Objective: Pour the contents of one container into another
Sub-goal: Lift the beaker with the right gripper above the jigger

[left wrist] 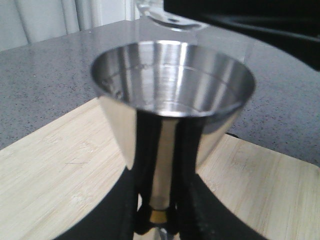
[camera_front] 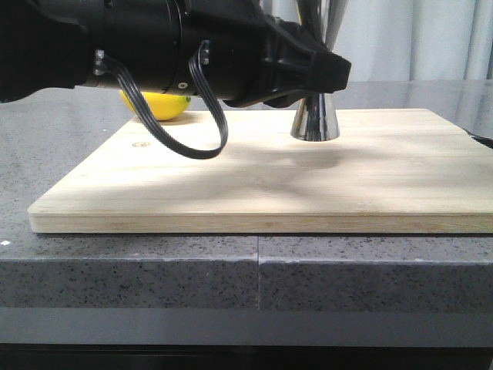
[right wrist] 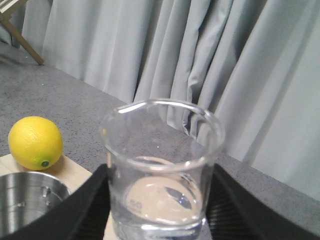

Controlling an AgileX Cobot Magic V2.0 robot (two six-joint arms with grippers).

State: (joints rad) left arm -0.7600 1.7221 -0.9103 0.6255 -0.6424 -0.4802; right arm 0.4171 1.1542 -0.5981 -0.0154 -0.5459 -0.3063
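Note:
The steel jigger [camera_front: 314,119] is held upright above the wooden board [camera_front: 254,185], its lower cone showing below my left arm. My left gripper [left wrist: 159,219] is shut on the jigger's narrow gold waist, and the wide upper cup [left wrist: 172,80] fills the left wrist view. The clear glass beaker [right wrist: 160,170] sits between the black fingers [right wrist: 90,205] of my right gripper [right wrist: 161,202], which is shut on it. A little clear liquid appears to lie at its bottom. The beaker [left wrist: 167,17] hangs just above and beyond the jigger's far rim. The jigger's cup [right wrist: 25,200] lies beside and below the beaker.
A yellow lemon [camera_front: 158,105] lies at the board's back left corner, also seen as the lemon [right wrist: 35,142] beyond the jigger. The board rests on a grey speckled counter [camera_front: 154,270]. Grey curtains [right wrist: 200,65] hang behind. My left arm and its cable loop [camera_front: 192,131] cover the upper left.

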